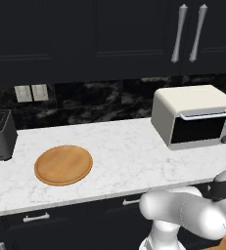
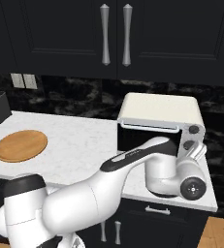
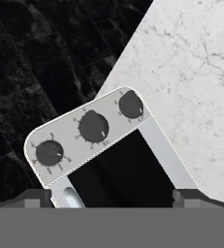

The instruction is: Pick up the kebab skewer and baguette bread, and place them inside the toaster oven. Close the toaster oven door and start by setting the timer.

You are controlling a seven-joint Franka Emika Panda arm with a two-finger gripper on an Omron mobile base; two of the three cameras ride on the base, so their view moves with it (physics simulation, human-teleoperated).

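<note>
The gripper [image 3: 112, 196] is released, jaws standing wide with nothing between them; its two dark tips sit at the lower edge of the hand view. Directly ahead of the claw lies the knob panel of the toaster oven [image 1: 192, 117], three dark knobs [image 3: 93, 127] in a row running diagonally across the hand view (the view is rolled with the hand). The toaster oven door [image 1: 200, 128] appears shut, just beside the panel. The knob row's long axis runs oblique to the line between the jaws. Judged step: setting the timer. The wooden board [image 1: 63, 164] stands well away to the claw's left, bare.
</note>
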